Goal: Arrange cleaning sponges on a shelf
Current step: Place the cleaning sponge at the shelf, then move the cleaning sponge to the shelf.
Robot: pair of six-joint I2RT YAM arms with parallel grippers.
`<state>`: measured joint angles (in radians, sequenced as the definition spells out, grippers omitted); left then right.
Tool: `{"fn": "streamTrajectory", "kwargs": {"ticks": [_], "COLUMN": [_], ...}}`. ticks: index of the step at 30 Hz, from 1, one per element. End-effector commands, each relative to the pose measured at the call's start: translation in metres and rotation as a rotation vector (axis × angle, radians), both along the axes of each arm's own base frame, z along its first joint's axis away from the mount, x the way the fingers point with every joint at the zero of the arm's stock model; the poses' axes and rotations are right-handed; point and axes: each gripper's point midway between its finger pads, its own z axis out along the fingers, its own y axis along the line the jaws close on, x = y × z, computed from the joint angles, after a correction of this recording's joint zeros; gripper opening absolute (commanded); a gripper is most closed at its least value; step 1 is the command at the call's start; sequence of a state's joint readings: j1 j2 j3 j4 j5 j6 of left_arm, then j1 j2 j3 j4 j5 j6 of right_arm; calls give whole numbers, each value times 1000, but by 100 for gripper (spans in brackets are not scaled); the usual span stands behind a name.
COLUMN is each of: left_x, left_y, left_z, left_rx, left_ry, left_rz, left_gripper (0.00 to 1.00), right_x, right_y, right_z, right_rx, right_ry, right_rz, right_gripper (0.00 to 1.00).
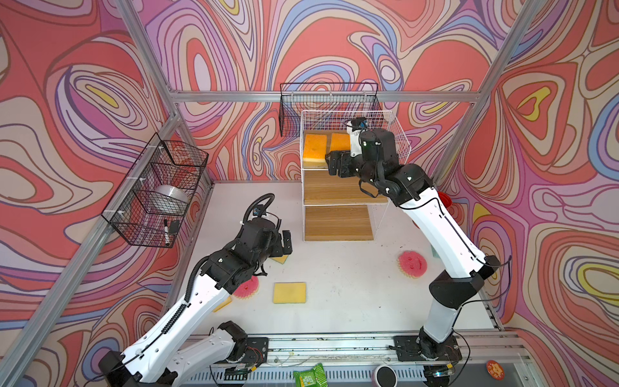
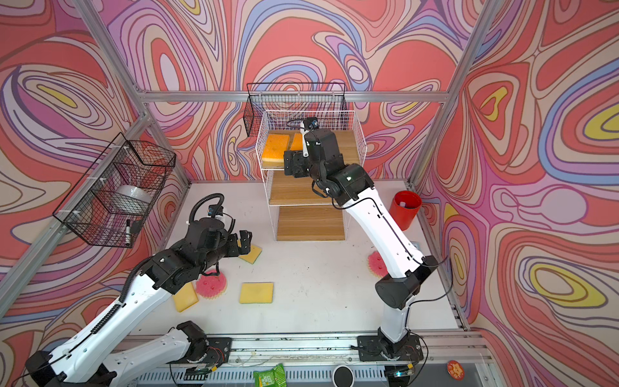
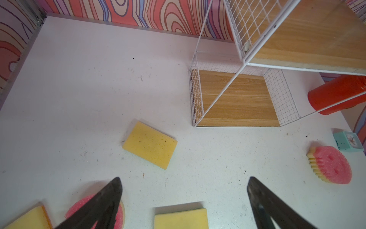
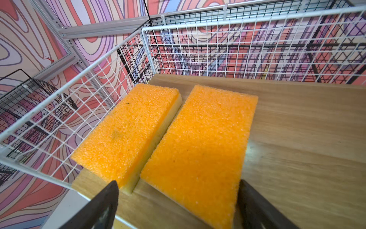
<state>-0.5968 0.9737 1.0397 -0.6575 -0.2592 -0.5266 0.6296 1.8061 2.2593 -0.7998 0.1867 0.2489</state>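
Your right gripper [image 4: 178, 181] is spread wide at the front edge of the top board of the shelf [image 4: 307, 128] and grips nothing. Its fingers stand either side of the near end of an orange sponge [image 4: 200, 150] lying flat on that board. A second orange sponge [image 4: 126, 134] lies just beside it, closer to the shelf's mesh side, with a narrow gap between them.

Your left gripper [image 3: 184, 188] hovers over the table [image 1: 351, 301] in front of the shelf, equally wide open and empty. Three rectangular sponges lie there yellow side up: the nearest yellow sponge [image 3: 150, 145] close to the shelf's bottom board, a middle yellow sponge [image 1: 289, 292] farther out, and a far yellow sponge [image 2: 185, 297] partly under your left arm. One pink round sponge [image 2: 211, 284] sits just beside that last one. You have another pink sponge [image 1: 412, 264] in front of the shelf's other corner, near a mint clock [image 3: 348, 141]. A red cup [image 2: 405, 207] stands beside the shelf.
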Motion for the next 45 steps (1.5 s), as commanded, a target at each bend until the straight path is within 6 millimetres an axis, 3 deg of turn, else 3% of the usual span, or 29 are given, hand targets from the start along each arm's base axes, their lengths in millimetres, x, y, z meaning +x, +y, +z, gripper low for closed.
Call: {"fn": "streamTrajectory", "kwargs": {"ticks": [1,9,14,19,29,45], "left_x": [-1,0,0,0,1,-1], "left_y": [1,0,-1,-1,-2,-1], "left_z": [1,0,2,4,5,1], "left_rx": [0,-3,-7,-8,-7,-14], "left_ry": [-9,-10,-12,-17,-21,-16], "left_rz": [5,2,-1,-3,-10,-8], "left_gripper": [100,100,100,100,100,100], "right_x": [-13,-19,-4,10,47,63], "right_y": [-5,-36,-53,-54,-47,-38], "right_z": [4,35,40,47,26,7], "right_rx": [25,106,188,292,300,317], "right_ry": [11,-27,11,27,106,137], "right_rz": [1,-55,-66,-5,-17,-20], "right_gripper": [98,98,98,98,94,94]}}
